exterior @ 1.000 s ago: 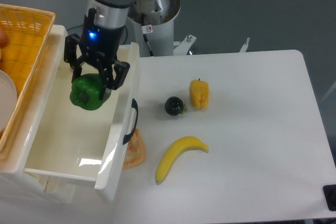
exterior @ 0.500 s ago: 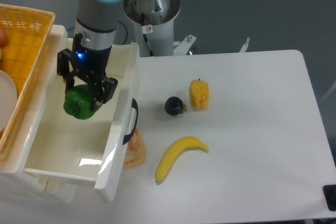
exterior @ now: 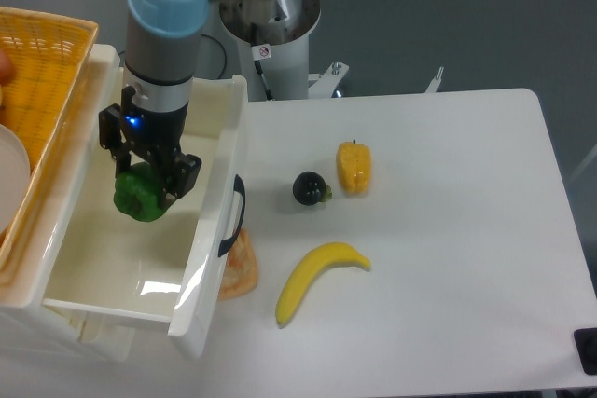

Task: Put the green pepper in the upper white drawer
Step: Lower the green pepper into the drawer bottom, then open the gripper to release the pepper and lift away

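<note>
The green pepper [exterior: 136, 195] is clenched between the jaws of the gripper [exterior: 145, 184], and it is held inside the walls of the upper white drawer [exterior: 211, 230], toward the back half of the open box. From the black handle [exterior: 233, 216] on the drawer front, the pepper is found at about nine o'clock. Whether the pepper is touching the drawer floor cannot be told from this view; a little of the glossy white floor is seen below and in front of it.

The step in hand is judged to be the set-down. It would be done well if the pepper is lowered until it is borne by the floor before the fingers are parted, so that no drop or bounce is given to a round, lobed thing that may roll. The wrist should be kept straight above the load, and the right wall, which lies just beside the gripper body at three o'clock, should be given room. Once released, the claw is best drawn straight up so the stem is not snagged.

Out on the table [exterior: 448, 277], well apart from the action, the yellow pepper [exterior: 354, 167], the small black fruit [exterior: 309, 188] and the banana [exterior: 317, 277] are left alone. The yellow woven basket [exterior: 42, 72] is seen at ten o'clock of the gripper.
</note>
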